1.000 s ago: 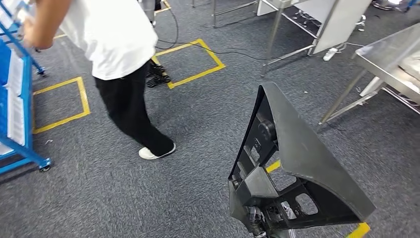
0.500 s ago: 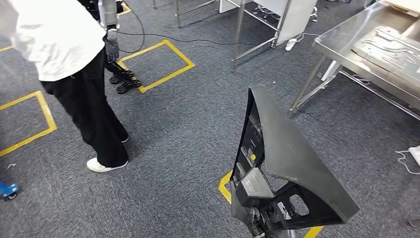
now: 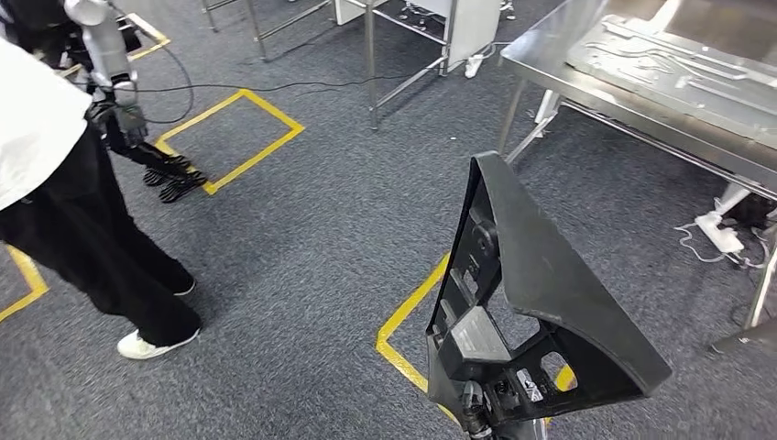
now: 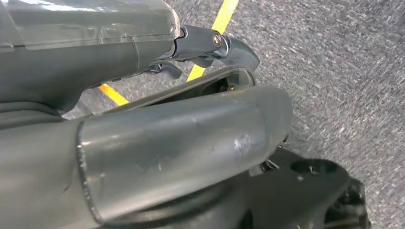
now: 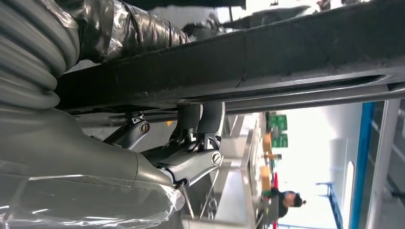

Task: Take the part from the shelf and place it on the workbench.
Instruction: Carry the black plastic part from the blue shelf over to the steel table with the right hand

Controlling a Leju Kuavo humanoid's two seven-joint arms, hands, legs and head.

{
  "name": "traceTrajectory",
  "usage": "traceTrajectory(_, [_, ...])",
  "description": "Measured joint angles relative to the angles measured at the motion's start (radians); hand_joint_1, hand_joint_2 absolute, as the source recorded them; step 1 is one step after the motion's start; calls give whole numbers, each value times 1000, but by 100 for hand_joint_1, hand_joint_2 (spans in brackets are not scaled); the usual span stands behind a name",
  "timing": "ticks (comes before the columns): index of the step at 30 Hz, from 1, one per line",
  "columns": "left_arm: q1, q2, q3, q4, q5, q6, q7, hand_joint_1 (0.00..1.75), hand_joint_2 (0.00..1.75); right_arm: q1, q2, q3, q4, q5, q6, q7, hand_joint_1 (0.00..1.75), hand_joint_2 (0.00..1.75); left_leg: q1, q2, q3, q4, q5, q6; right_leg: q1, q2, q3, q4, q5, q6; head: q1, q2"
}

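Observation:
A large black triangular part (image 3: pixel 541 275) stands upright in front of me, its hollow ribbed side facing left. My left hand (image 4: pixel 143 143) is open, the thick thumb on one side and the darker fingers (image 4: pixel 215 43) on the other. In the head view, fingers (image 3: pixel 472 408) show at the part's bottom corner. My right hand (image 5: pixel 95 157) holds the part's dark rim (image 5: pixel 262 57), with its fingers (image 5: pixel 196 157) pressed against it. The steel workbench (image 3: pixel 550 69) stands at the upper right.
A flat grey panel (image 3: pixel 678 64) lies on the workbench. A person in a white shirt and black trousers (image 3: pixel 82 238) stands at the left, beside another robot's arm (image 3: pixel 114 92). Yellow floor tape (image 3: pixel 229 137), a steel frame (image 3: pixel 371 55) and a power strip (image 3: pixel 719 234) lie around.
The camera has turned to the right: the workbench has come further into the picture and the person has slid towards the left edge. The part stays held in the same way.

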Motion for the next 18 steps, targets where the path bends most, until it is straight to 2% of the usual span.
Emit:
traceTrajectory(1, [0, 0, 0, 0, 0, 0, 0, 0, 0, 0, 0, 0, 1, 0, 0, 0, 175, 175, 0, -5, 19, -51, 39, 3, 0, 15, 1, 3, -1, 1, 0, 0])
traceTrajectory(3, [0, 1, 1, 0, 0, 0, 0, 0, 0, 0, 0, 0, 1, 0, 0, 0, 175, 175, 1, -43, 74, -191, 109, 10, 0, 40, -1, 9, -4, 6, 0, 0])
traceTrajectory(4, [0, 1, 1, 0, 0, 0, 0, 0, 0, -1, 0, 0, 1, 0, 0, 0, 175, 175, 2, -62, 92, -239, 126, 14, 0, 51, -4, 12, -4, 11, 0, 0])
traceTrajectory(5, [0, 2, 2, 0, 0, 0, 0, 0, 0, -1, 0, 0, 2, 0, 0, 0, 175, 175, 1, -76, 100, -262, 129, 17, 0, 61, -7, 13, -3, 17, 0, 0])
traceTrajectory(6, [-2, 2, 2, 0, 0, 0, 0, 0, 0, 0, 0, 0, 2, 0, 0, 0, 175, 175, -1, -78, 103, -266, 127, 19, -1, 71, -11, 13, -1, 24, 0, 0])
traceTrajectory(7, [-3, 2, 2, 0, 0, 0, 0, 0, 0, 1, 0, 0, 2, 0, 0, 1, 175, 175, -1, -69, 103, -269, 130, 24, -3, 81, -14, 12, 2, 32, 0, 0])
traceTrajectory(8, [-4, 2, 2, 0, -1, 0, 0, 0, 0, 2, 0, 0, 2, 0, -1, 1, 175, 175, 0, -57, 105, -274, 133, 30, -3, 79, -16, 14, 1, 37, 0, 0])
traceTrajectory(9, [-5, 1, 2, 0, -1, 0, 0, 0, 0, 3, 0, -1, 2, 0, -3, 1, 175, 175, 2, -46, 108, -279, 138, 37, -2, 62, -22, 26, -9, 42, 1, 0])
traceTrajectory(10, [-5, 1, 3, 0, -1, 0, 0, 0, 0, 3, 0, -1, 2, 0, -5, 1, 175, 175, 4, -33, 108, -284, 141, 44, -1, 36, -37, 57, -30, 46, 2, 0])
traceTrajectory(12, [-2, 0, 3, 0, -1, 0, -1, 0, 0, 1, 0, -1, 2, 0, -8, 2, 175, 175, 2, -6, 107, -287, 143, 51, 0, -19, -95, 179, -98, 51, 3, 0])
traceTrajectory(13, [0, 0, 4, 0, -1, 0, -1, 0, 0, 0, 0, -1, 2, 0, -8, 2, 175, 175, 1, 9, 106, -287, 142, 52, -2, -30, -127, 245, -126, 54, 3, 0])
traceTrajectory(14, [1, 0, 5, 0, -1, 0, -1, 0, 0, 1, 0, -1, 3, 0, -8, 2, 175, 175, 0, 23, 106, -287, 141, 53, -3, -36, -147, 287, -137, 56, 3, 0])
traceTrajectory(15, [1, 0, 6, 0, -1, 0, -1, 0, 0, 1, -1, -2, 4, 0, -9, 3, 175, 175, -1, 37, 106, -286, 140, 52, -4, -39, -148, 291, -127, 57, 3, 0])
traceTrajectory(16, [0, 0, 6, 0, -1, -1, -1, 0, 0, 2, -1, -2, 4, 0, -9, 3, 175, 175, -1, 49, 108, -286, 138, 51, -4, -44, -127, 253, -100, 57, 3, 0])
traceTrajectory(17, [-1, 0, 6, 0, -1, -1, -1, 0, 0, 2, -1, -2, 5, 0, -9, 4, 175, 175, -1, 60, 111, -286, 136, 49, -4, -53, -91, 189, -65, 55, 3, 0])
traceTrajectory(18, [-2, -1, 7, 0, -1, -1, -1, 0, 0, 1, -1, -2, 5, 0, -9, 4, 175, 175, -2, 70, 115, -286, 133, 46, 0, -75, -51, 114, -38, 50, 3, 0])
